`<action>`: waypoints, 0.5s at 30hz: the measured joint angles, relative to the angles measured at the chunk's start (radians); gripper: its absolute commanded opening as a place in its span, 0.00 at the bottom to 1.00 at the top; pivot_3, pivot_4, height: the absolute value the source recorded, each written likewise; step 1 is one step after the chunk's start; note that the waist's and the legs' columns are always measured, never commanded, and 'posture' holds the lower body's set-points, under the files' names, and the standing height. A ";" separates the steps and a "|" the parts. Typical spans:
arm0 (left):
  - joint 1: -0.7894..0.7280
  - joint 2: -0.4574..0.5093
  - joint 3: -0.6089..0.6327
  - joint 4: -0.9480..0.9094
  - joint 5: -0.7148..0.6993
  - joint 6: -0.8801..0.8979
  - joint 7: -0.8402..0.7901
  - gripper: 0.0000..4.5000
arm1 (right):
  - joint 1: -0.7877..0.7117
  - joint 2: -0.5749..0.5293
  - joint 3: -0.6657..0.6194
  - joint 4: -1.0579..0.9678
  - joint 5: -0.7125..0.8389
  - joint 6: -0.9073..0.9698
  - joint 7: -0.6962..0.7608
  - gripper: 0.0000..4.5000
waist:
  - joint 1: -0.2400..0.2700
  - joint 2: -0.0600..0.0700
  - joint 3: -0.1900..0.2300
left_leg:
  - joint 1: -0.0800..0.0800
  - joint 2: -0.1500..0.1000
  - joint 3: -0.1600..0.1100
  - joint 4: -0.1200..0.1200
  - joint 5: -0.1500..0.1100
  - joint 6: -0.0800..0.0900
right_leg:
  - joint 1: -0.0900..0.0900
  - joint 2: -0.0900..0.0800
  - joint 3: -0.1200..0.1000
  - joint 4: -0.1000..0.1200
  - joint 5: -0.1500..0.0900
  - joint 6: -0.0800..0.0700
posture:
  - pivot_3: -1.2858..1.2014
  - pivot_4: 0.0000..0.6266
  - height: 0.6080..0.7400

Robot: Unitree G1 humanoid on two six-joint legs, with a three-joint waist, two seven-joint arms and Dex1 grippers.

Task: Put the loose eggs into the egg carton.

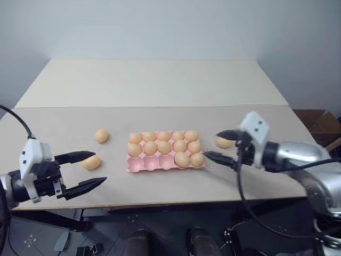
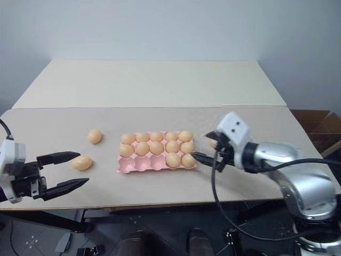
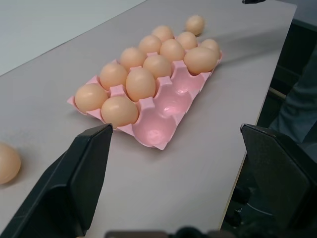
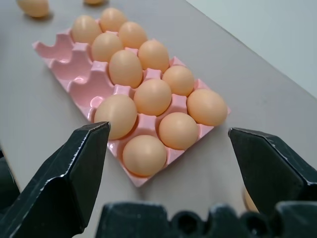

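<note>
**Twelve eggs in the carton, three loose on the table**

The pink egg carton (image 1: 166,154) lies flat near the front of the pale table (image 1: 160,85). Its two far rows are full and the near row holds two eggs at the robot's right end, which leaves three near cups bare. No writing, brand or label can be read on the carton, the eggs or the table.

Two loose eggs lie to the carton's left: one (image 1: 101,135) farther back, one (image 1: 91,162) nearer the front edge. A third loose egg (image 1: 224,142) lies just to the carton's right.

The left gripper (image 1: 88,170) hangs beside the nearer left egg, fingers spread wide and empty. The right gripper (image 1: 222,145) is at the carton's right end, its fingers released and apart, gripping nothing, with the third loose egg between them as seen from the head.
</note>
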State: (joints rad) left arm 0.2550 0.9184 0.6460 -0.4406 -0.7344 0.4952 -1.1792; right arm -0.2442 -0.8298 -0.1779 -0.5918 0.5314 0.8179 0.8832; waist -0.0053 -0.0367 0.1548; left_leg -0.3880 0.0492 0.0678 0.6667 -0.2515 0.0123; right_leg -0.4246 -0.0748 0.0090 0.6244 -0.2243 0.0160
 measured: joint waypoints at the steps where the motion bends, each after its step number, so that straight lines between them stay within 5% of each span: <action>1: 0.008 0.000 0.009 0.018 0.003 -0.012 -0.017 1.00 | 0.063 -0.022 -0.029 0.033 -0.004 -0.090 0.074 0.99 | 0.000 0.000 0.000 | 0.001 0.000 0.000 0.000 0.000 0.000 | 0.001 0.000 0.000 0.000 -0.001 0.002 | 0.52 0.24 1.00; 6: 0.029 0.000 0.034 0.058 0.009 -0.040 -0.056 1.00 | 0.192 -0.074 -0.117 0.161 -0.015 -0.349 0.295 0.99 | -0.005 0.000 0.000 | 0.003 0.000 0.001 0.000 0.000 0.000 | 0.002 0.000 0.002 0.001 -0.004 0.006 | 0.52 0.24 1.00; 15: 0.032 -0.010 0.034 0.040 0.008 -0.040 -0.045 1.00 | 0.177 -0.076 -0.105 0.249 -0.051 -0.444 0.289 0.99 | -0.006 0.000 0.000 | 0.004 0.000 0.002 0.000 0.000 0.000 | 0.001 0.000 0.004 0.002 -0.004 0.005 | 0.52 0.24 1.00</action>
State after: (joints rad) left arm 0.2872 0.9088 0.6804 -0.4009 -0.7266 0.4557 -1.2242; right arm -0.0675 -0.9056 -0.2827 -0.3429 0.4808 0.3736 1.1724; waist -0.0113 -0.0368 0.1549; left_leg -0.3845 0.0495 0.0701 0.6669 -0.2513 0.0121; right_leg -0.4234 -0.0748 0.0125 0.6265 -0.2287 0.0208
